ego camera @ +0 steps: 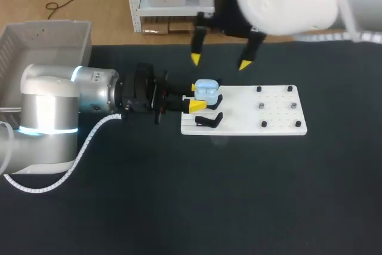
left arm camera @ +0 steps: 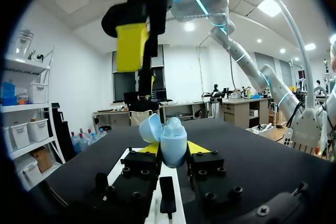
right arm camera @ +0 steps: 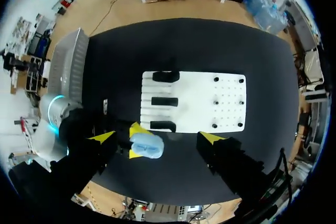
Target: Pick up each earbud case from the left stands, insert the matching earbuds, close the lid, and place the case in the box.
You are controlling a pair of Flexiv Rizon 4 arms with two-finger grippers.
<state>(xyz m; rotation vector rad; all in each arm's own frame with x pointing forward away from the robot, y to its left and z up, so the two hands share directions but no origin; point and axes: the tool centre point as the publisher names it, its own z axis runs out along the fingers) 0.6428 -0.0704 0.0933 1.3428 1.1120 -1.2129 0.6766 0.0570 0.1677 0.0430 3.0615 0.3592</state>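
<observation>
A light blue earbud case (ego camera: 206, 89) is gripped between the yellow tips of my left gripper (ego camera: 196, 97), just above the left end of the white board (ego camera: 245, 125). In the left wrist view the case (left arm camera: 173, 141) sits between the fingers of my left gripper (left arm camera: 172, 149) with its lid (left arm camera: 149, 127) tipped open. Above and behind the case, my right gripper (ego camera: 219, 61) hangs open and holds nothing. In the right wrist view the case (right arm camera: 147, 146) lies below the wide gap of my right gripper (right arm camera: 157, 138).
Black stands (right arm camera: 164, 101) line the board's left side, and small pegs (ego camera: 261, 106) dot its right half. A grey bin (ego camera: 36, 43) stands at the table's far left. Dark bare tabletop lies in front of the board.
</observation>
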